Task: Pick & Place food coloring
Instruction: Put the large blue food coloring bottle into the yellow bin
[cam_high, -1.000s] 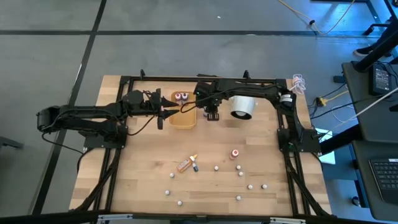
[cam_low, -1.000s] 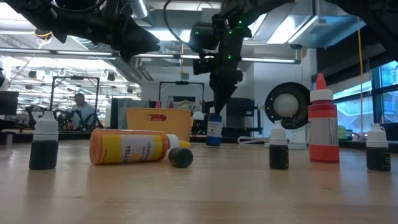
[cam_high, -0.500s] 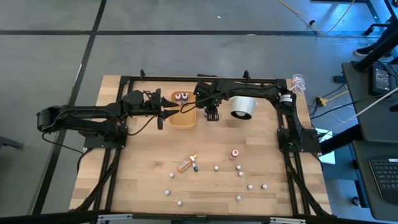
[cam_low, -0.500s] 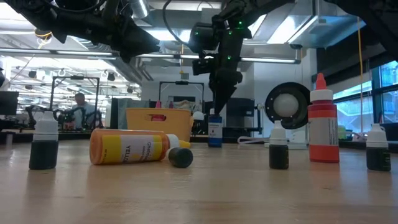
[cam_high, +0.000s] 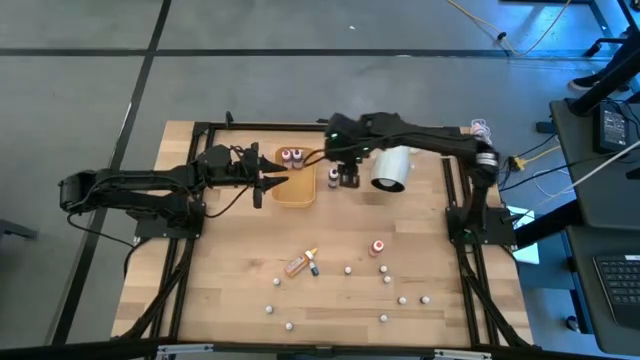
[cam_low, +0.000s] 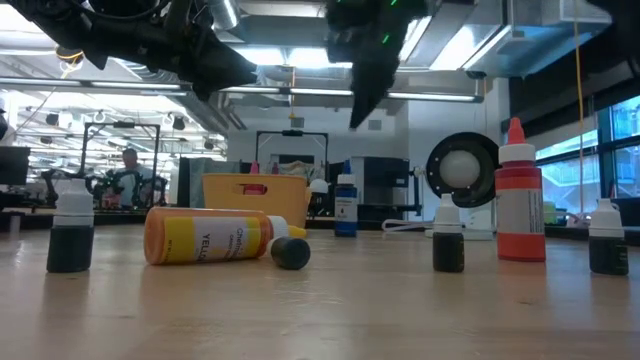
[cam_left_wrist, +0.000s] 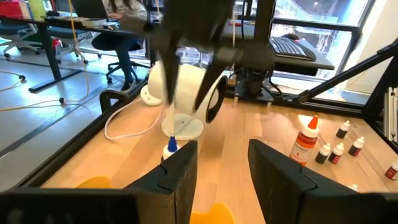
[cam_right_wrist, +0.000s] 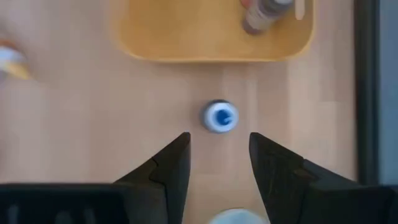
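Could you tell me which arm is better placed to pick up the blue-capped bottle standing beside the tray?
The right: its tool hangs open directly above the blue-capped bottle, while the left tool sits across the tray.

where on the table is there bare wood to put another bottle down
Bare wood lies along the left side, between the orange rectangular tray and the fallen orange bottle, below the left gripper. It is crowded at lower right, where the upright red bottle and white-capped small bottles scatter, and by the blue-capped bottle near the right gripper.
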